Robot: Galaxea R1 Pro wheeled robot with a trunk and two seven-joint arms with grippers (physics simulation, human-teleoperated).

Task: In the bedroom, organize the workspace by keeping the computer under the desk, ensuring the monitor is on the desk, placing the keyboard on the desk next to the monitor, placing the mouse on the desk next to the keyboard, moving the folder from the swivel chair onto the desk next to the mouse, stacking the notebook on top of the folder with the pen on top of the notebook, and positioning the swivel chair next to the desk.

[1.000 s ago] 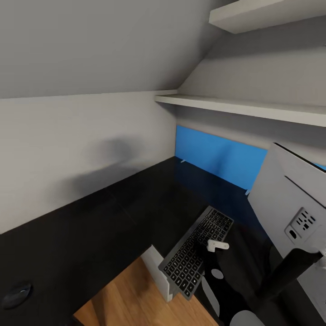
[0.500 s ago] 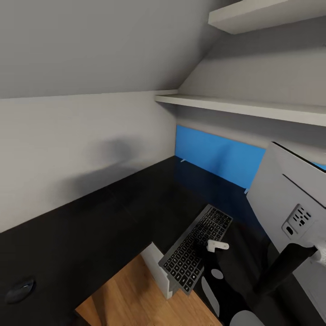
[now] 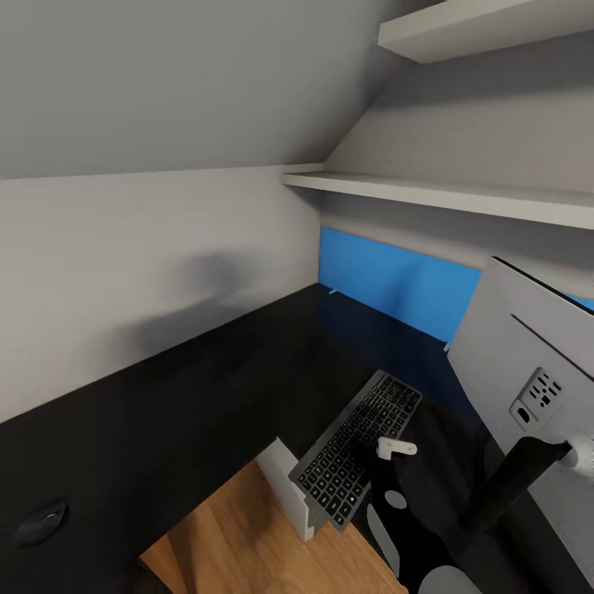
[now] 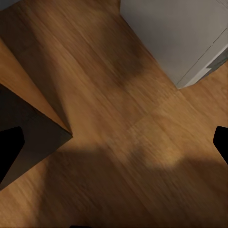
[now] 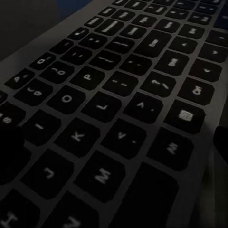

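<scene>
Keyboard (image 3: 356, 457) lies on the desk, jutting over its edge, lower centre, my right end effector (image 3: 388, 450) open just above it; left end effector (image 4: 114, 147) open.

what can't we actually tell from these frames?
- Monitor: head view shows its back, cut off by the right edge; screen hidden.
- Round dark thing on the desk: too small to identify.
</scene>
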